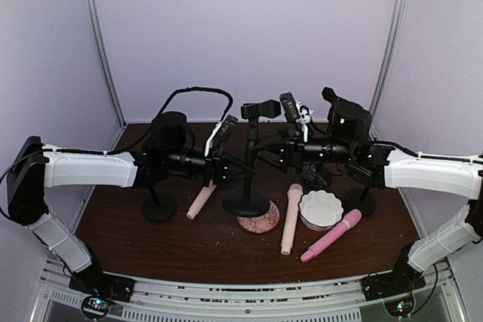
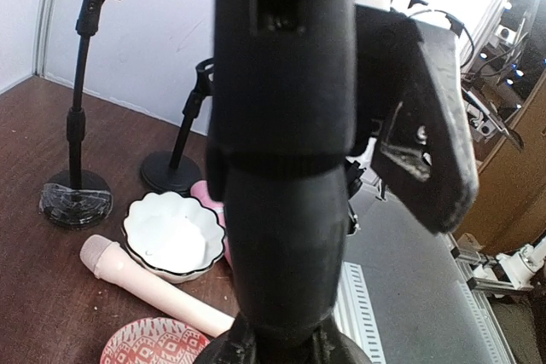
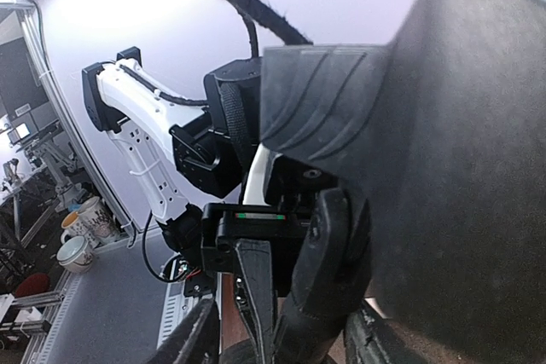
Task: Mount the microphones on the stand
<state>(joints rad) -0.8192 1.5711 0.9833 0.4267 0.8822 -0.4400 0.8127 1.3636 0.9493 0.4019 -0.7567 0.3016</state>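
We see left claw (image 1: 240, 164) clamped on stand (image 1: 246, 203), right claw (image 1: 264, 157) beside the stand, opening unclear, three microphones (image 1: 290, 220) loose on bench (image 1: 151, 250), apart from both claws

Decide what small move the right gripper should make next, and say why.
Probably close the right gripper on the middle stand. It sits right at the upper pole, the left gripper clamps the same stand from the other side, and its clip is empty.

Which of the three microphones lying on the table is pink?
The rightmost microphone, beside the white scalloped bowl; the middle microphone and the left microphone are pale peach.
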